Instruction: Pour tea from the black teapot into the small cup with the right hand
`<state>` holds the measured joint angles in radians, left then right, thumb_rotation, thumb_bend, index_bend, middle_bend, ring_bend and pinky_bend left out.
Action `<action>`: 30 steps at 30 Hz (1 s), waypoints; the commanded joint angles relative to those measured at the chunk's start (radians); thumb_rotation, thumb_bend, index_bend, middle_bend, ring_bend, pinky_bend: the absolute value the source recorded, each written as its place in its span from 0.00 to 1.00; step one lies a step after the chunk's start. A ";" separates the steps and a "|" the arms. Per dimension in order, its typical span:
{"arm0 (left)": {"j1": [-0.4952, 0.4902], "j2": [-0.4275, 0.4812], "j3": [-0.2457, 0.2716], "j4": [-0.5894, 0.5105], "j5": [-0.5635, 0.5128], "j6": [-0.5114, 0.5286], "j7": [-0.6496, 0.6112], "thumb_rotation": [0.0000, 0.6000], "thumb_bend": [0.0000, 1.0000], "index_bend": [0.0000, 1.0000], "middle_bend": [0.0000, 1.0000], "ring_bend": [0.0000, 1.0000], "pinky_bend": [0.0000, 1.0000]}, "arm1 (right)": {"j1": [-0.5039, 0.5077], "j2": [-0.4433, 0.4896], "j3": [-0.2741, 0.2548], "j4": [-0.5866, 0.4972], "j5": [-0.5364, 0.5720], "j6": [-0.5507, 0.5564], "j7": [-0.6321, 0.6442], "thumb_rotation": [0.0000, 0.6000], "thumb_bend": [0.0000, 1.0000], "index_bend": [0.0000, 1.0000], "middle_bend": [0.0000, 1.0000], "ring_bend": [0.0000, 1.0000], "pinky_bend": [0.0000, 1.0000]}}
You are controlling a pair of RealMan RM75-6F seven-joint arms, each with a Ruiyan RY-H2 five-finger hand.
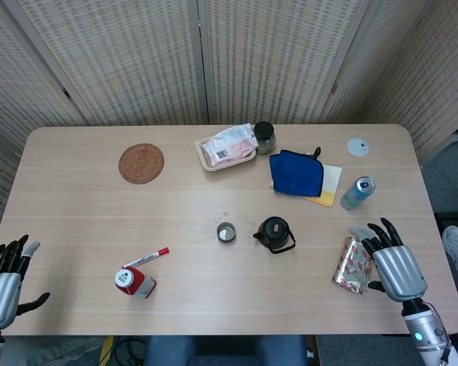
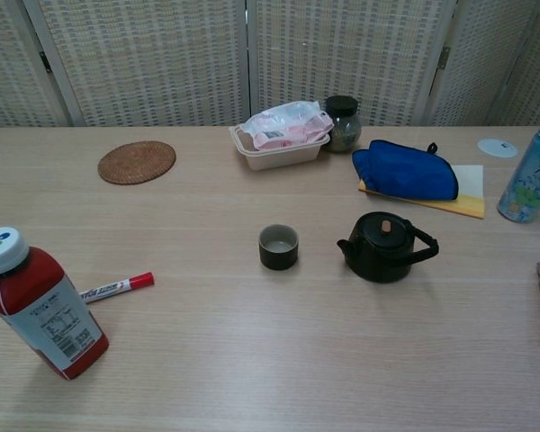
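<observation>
Two hands are mine, and both hold nothing. My right hand is over the right edge of the table, near the front corner. Its fingers are spread apart and point toward the far edge. It is just beside a shiny snack packet, and I think its thumb side may touch the packet, but the head view is too small to be sure. My left hand hangs off the front left corner, with its fingers apart too.

The black teapot stands upright near the middle of the table, with its lid on and its spout pointing left. It is well apart from my right hand, to the left of it, with the packet between us. The small cup stands just to the left of the spout, near it but not touching.

A blue can stands near the right edge, past my right fingers. A blue cloth lies on a yellow sheet behind the teapot. Toward the far edge are a tray with a pink bag and a dark jar. A round woven mat lies on the far left. Near the front left are a red bottle and a red marker.
</observation>
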<state>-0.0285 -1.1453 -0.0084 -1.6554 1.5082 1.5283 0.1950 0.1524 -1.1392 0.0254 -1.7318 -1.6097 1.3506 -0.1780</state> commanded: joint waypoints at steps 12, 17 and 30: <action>0.008 0.001 -0.001 0.012 -0.007 0.005 -0.008 1.00 0.00 0.10 0.00 0.00 0.00 | 0.156 -0.033 0.030 -0.077 0.074 -0.222 -0.091 1.00 0.00 0.25 0.33 0.25 0.00; 0.008 0.003 -0.001 0.014 -0.009 0.001 -0.008 1.00 0.00 0.10 0.00 0.00 0.00 | 0.207 -0.062 0.048 -0.073 0.121 -0.285 -0.123 1.00 0.00 0.27 0.35 0.25 0.00; 0.015 0.004 0.000 0.019 -0.011 0.007 -0.012 1.00 0.00 0.10 0.00 0.00 0.00 | 0.325 -0.148 0.079 -0.027 0.227 -0.403 -0.220 1.00 0.00 0.39 0.40 0.28 0.00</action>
<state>-0.0130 -1.1413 -0.0081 -1.6364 1.4974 1.5359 0.1825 0.4657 -1.2759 0.1002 -1.7684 -1.3951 0.9587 -0.3876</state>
